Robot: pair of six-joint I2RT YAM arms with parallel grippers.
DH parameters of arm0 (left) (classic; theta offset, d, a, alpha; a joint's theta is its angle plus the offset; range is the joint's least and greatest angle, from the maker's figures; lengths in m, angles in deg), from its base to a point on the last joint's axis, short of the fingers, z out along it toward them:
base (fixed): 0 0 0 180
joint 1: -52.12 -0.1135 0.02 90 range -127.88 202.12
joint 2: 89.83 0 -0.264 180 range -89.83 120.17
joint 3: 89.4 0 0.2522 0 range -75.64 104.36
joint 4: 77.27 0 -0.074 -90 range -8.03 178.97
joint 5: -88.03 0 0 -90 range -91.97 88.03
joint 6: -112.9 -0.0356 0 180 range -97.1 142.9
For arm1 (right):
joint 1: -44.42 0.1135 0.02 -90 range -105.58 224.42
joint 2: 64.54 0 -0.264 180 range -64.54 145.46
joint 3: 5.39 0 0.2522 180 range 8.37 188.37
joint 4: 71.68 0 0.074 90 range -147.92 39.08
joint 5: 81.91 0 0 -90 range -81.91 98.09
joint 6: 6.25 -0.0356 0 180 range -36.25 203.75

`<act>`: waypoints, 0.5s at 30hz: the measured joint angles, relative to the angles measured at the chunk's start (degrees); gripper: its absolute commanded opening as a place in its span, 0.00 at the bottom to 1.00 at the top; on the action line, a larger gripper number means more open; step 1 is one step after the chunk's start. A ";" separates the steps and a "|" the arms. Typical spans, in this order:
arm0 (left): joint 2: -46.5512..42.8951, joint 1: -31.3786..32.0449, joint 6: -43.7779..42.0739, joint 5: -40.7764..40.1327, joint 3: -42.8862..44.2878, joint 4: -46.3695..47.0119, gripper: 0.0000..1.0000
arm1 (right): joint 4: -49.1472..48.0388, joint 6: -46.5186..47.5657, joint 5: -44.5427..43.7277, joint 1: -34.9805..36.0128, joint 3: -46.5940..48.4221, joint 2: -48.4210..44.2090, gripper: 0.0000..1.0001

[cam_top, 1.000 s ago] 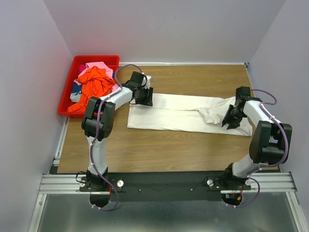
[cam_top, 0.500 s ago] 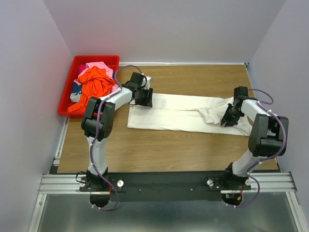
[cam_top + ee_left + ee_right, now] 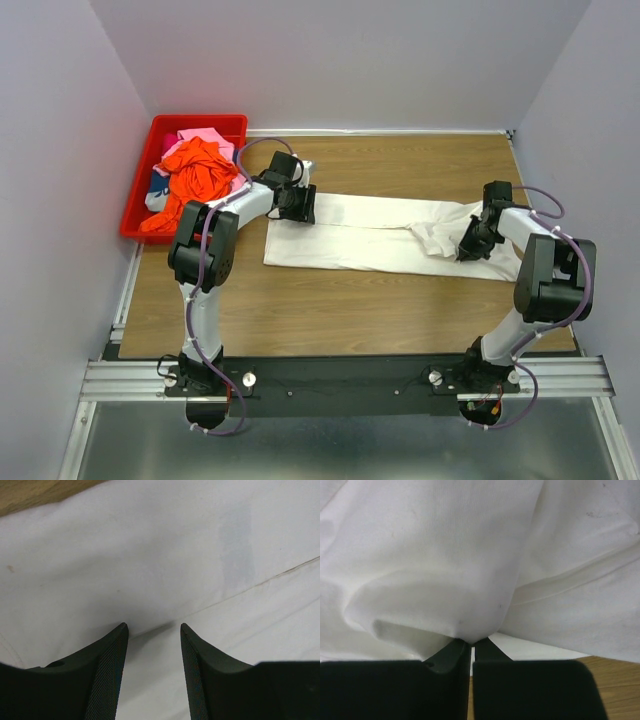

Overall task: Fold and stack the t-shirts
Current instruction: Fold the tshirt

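A large white t-shirt (image 3: 370, 235) lies folded into a long band across the wooden table. My left gripper (image 3: 300, 205) rests at its left end, open, with flat white cloth (image 3: 165, 555) between and under the fingertips (image 3: 152, 626). My right gripper (image 3: 468, 248) is at the crumpled right end, shut on a raised fold of the white t-shirt (image 3: 445, 570), which bulges out just past the jaw tips (image 3: 472, 642). An orange-red t-shirt (image 3: 195, 170), a pink one (image 3: 205, 135) and a dark blue-patterned one (image 3: 158, 187) lie heaped in the bin.
The red plastic bin (image 3: 200, 119) stands at the table's back left corner, against the wall. Walls close in the table on the left, back and right. Bare wood (image 3: 330, 300) shows between the shirt and the arm bases.
The right gripper has moved slightly down and left onto the crumpled end and closed on a fold of white cloth. The left arm has stayed put.
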 measured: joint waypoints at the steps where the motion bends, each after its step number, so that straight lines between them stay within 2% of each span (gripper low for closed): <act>1: 0.00 0.00 0.02 0.00 0.00 0.00 0.54 | -0.04 -0.09 0.07 -0.02 -0.02 -0.04 0.09; 11: 0.00 0.00 0.00 0.00 0.00 0.02 0.54 | 0.61 -0.59 -0.02 -0.02 -0.02 -1.09 0.09; 15: 0.00 0.02 -0.02 0.00 0.02 0.00 0.54 | 2.95 -0.63 -2.01 -0.02 0.07 -3.28 0.04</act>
